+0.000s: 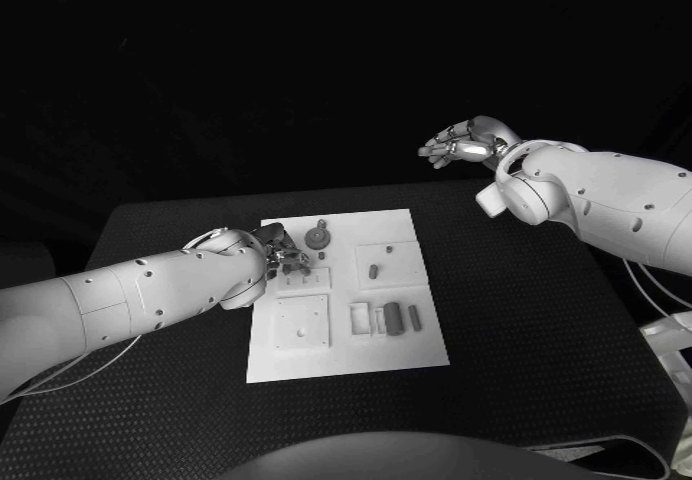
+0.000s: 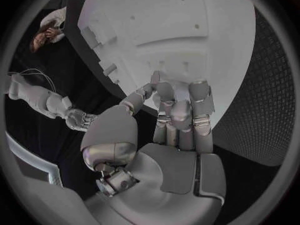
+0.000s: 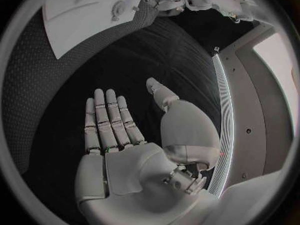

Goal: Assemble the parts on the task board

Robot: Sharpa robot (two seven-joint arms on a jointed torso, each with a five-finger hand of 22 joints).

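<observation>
Lying under everything is the big black table (image 1: pixel 548 330). Two white arms come over it, one from each side.

The white task board (image 1: pixel 325 360) sits flat in the middle of the table. It has square and long pockets cut into it.

The right hand (image 1: pixel 459 146) is up high past the far edge of the table, well away from the board. In its wrist view its fingers (image 3: pixel 106 120) are straight and lie side by side, with the thumb out to one side, and it holds nothing.

The left hand (image 1: pixel 284 253) is down at the board's left edge, near the far end. Its wrist view shows the fingers (image 2: pixel 181 110) bent and close together, with their tips on the white board. I cannot tell if it is holding a part.

A round part (image 1: pixel 316 238) sits on the board just beside the left hand. A small part (image 1: pixel 372 269) stands on a flat white plate. A long part (image 1: pixel 414 318) lies by the long pockets.
</observation>
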